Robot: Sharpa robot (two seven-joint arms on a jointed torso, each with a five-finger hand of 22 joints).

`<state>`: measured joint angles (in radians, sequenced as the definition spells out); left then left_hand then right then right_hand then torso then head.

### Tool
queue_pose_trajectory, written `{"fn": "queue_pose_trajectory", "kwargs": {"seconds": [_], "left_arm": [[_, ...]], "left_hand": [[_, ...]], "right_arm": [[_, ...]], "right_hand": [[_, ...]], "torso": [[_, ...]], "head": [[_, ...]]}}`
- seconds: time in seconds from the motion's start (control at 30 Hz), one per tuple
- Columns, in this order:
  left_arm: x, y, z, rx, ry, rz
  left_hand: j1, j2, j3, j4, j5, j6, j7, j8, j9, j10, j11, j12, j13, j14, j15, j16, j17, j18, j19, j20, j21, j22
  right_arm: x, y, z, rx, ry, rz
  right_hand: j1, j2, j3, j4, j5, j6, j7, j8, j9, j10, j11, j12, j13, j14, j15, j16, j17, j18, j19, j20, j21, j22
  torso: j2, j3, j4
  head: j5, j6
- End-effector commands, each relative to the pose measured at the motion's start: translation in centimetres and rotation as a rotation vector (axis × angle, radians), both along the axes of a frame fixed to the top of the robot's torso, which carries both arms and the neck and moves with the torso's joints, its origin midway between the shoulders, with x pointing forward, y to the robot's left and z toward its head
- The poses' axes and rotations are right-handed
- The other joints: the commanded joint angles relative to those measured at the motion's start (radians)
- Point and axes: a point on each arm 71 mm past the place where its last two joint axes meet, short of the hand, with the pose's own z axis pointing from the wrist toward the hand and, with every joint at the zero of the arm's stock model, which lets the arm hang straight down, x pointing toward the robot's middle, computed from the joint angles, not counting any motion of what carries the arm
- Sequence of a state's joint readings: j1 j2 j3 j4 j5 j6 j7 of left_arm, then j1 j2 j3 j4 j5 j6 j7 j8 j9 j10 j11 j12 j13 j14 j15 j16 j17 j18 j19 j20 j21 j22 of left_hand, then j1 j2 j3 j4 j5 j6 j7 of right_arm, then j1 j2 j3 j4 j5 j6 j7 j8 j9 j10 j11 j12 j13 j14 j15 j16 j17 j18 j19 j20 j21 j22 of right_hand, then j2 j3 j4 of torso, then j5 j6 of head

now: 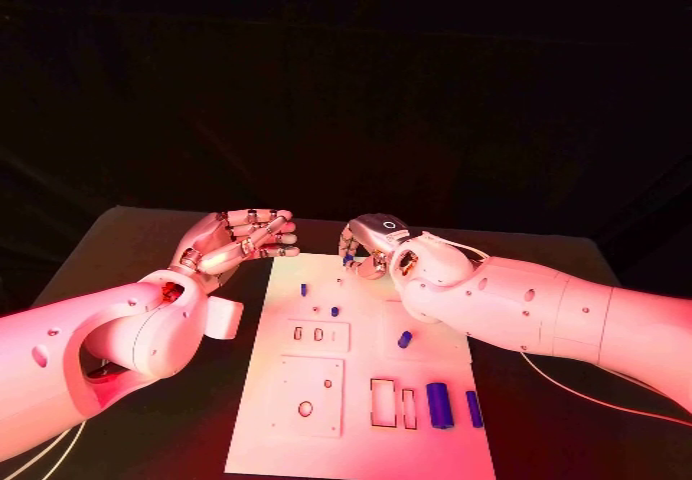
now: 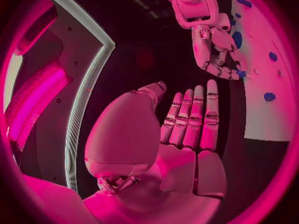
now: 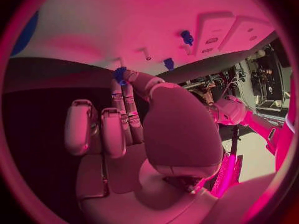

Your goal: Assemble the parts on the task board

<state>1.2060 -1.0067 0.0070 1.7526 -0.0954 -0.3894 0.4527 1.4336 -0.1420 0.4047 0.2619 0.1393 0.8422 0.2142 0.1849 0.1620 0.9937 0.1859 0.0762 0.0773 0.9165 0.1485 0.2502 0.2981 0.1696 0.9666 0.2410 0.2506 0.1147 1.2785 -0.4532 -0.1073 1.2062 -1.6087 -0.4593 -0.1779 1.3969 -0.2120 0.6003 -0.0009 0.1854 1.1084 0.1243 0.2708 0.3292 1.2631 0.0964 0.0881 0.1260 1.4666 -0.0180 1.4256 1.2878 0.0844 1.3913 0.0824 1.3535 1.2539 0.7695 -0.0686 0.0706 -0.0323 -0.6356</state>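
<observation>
Right wrist view gives me my clearest read: my right hand (image 3: 134, 134) has a small blue part (image 3: 119, 75) pinched at its fingertips (image 3: 124, 92), the other fingers curled in alongside, and the part sits just off the far edge of the task board (image 3: 124, 30). From the head camera I see that same right hand (image 1: 387, 250) held above the far end of the board, with the blue part (image 1: 348, 258) showing as a speck under the fingers. My left hand (image 1: 238, 240) is raised just beside the board's far left corner, near the right hand but apart from it; its wrist camera shows the left hand (image 2: 181, 134) with fingers straight and close together, palm bare, holding nothing. Moving outward along the task board (image 1: 361, 440), I see one small blue peg (image 1: 304, 289) standing near its far end, a second one (image 1: 335, 311) a little nearer me, and a short blue piece (image 1: 405, 339) lying by the right arm. A raised white block with two small slots (image 1: 317, 335) sits toward the middle, and a larger white plate with an oval hole (image 1: 307, 395) lies nearer. At the near right, beside a rectangular cutout (image 1: 384, 402), lie a thick blue cylinder (image 1: 438, 405) and a thinner blue bar (image 1: 475, 408), side by side. All of it rests on the black table (image 1: 144, 235).
</observation>
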Motion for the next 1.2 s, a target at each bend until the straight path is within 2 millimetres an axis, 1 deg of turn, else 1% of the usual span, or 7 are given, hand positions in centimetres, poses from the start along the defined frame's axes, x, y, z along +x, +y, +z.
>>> {"fn": "queue_pose_trajectory", "kwargs": {"seconds": [0.03,0.5,0.6,0.73,0.9,1.0,1.2], "left_arm": [[-0.01,-0.27,0.25,-0.013,-0.011,-0.022],[0.09,-0.37,0.44,-0.015,-0.013,-0.028],[0.13,-0.35,0.46,-0.015,-0.012,-0.029],[0.16,-0.31,0.47,-0.015,-0.011,-0.029],[0.18,-0.24,0.47,-0.016,-0.008,-0.029],[0.16,-0.32,0.47,-0.018,-0.004,-0.034],[0.16,-0.38,0.46,-0.02,-0.001,-0.038]], "left_hand": [[-0.003,-0.004,0.005,0.001,-0.005,-0.008,0.03,0.003,0.002,0.0,0.007,-0.003,-0.002,-0.008,0.002,-0.003,0.001,0.011,-0.002,0.002,0.005,-0.001],[-0.003,-0.004,0.005,0.001,-0.005,-0.008,0.03,0.003,0.002,0.0,0.007,-0.003,-0.002,-0.008,0.002,-0.003,0.001,0.011,-0.002,0.002,0.005,-0.001],[-0.003,-0.005,0.007,0.0,-0.005,-0.009,0.03,0.003,0.002,0.0,0.007,-0.004,-0.002,-0.01,0.002,-0.003,0.004,0.011,-0.002,0.003,0.005,0.0],[-0.003,-0.005,0.007,0.0,-0.005,-0.009,0.03,0.003,0.002,0.0,0.007,-0.004,-0.002,-0.01,0.002,-0.003,0.004,0.011,-0.002,0.003,0.005,0.0],[-0.003,-0.005,0.007,0.0,-0.005,-0.009,0.03,0.003,0.002,0.0,0.007,-0.004,-0.002,-0.01,0.002,-0.003,0.004,0.011,-0.002,0.003,0.005,0.0],[-0.003,-0.005,0.007,0.0,-0.005,-0.01,0.03,0.003,0.002,0.0,0.007,-0.005,-0.002,-0.01,0.002,-0.003,0.005,0.011,-0.002,0.003,0.005,0.0],[-0.003,-0.005,0.007,0.0,-0.005,-0.01,0.03,0.003,0.002,0.0,0.007,-0.005,-0.002,-0.01,0.002,-0.003,0.005,0.011,-0.002,0.003,0.005,0.0]], "right_arm": [[0.14,0.13,-0.02,-0.004,-0.013,0.006],[0.2,0.37,-0.68,-0.022,0.017,0.005],[0.12,0.42,-0.75,-0.024,0.022,0.007],[-0.03,0.41,-0.79,-0.024,0.025,0.009],[-0.14,0.42,-0.85,-0.025,0.028,0.009],[-0.19,0.48,-0.87,-0.024,0.029,0.01],[-0.26,0.57,-0.85,-0.021,0.026,0.01]], "right_hand": [[0.02,0.023,0.015,-0.019,0.007,-0.002,0.001,0.006,0.001,0.05,-0.046,0.018,0.046,0.054,-0.008,0.004,0.001,-0.016,0.007,-0.003,0.007,0.001],[0.017,0.023,0.017,-0.021,0.006,-0.004,0.002,0.006,0.003,0.049,-0.045,0.017,0.048,0.053,-0.007,0.004,0.001,-0.015,0.004,-0.003,0.005,-0.002],[0.017,0.023,0.017,-0.021,0.006,-0.004,0.002,0.006,0.003,0.049,-0.045,0.017,0.048,0.053,-0.007,0.004,0.001,-0.015,0.004,-0.003,0.005,-0.002],[0.017,0.023,0.017,-0.021,0.006,-0.004,0.002,0.006,0.003,0.049,-0.045,0.017,0.048,0.053,-0.007,0.004,0.001,-0.015,0.004,-0.003,0.005,-0.002],[0.015,0.023,0.018,-0.022,0.006,-0.005,0.002,0.007,0.005,0.049,-0.045,0.017,0.049,0.053,-0.007,0.004,-0.001,-0.014,0.003,-0.003,0.004,-0.003],[0.014,0.023,0.018,-0.022,0.006,-0.004,0.003,0.007,0.005,0.049,-0.045,0.017,0.049,0.053,-0.007,0.003,-0.002,-0.014,0.002,-0.003,0.003,-0.005],[0.014,0.023,0.018,-0.022,0.006,-0.004,0.003,0.007,0.005,0.049,-0.045,0.017,0.049,0.053,-0.007,0.003,-0.002,-0.014,0.002,-0.003,0.003,-0.005]], "torso": [[0.0,-0.0011,-0.0013],[0.001,0.0005,-0.0035],[0.0,-0.0008,-0.0022],[0.0,-0.0007,-0.0009],[0.001,0.0004,-0.0042],[0.002,-0.0005,-0.0036],[0.003,0.0003,-0.0016]], "head": [[0.005,-0.001],[0.008,-0.006],[0.007,-0.006],[0.007,-0.007],[0.01,-0.006],[0.01,-0.006],[0.01,-0.006]]}}
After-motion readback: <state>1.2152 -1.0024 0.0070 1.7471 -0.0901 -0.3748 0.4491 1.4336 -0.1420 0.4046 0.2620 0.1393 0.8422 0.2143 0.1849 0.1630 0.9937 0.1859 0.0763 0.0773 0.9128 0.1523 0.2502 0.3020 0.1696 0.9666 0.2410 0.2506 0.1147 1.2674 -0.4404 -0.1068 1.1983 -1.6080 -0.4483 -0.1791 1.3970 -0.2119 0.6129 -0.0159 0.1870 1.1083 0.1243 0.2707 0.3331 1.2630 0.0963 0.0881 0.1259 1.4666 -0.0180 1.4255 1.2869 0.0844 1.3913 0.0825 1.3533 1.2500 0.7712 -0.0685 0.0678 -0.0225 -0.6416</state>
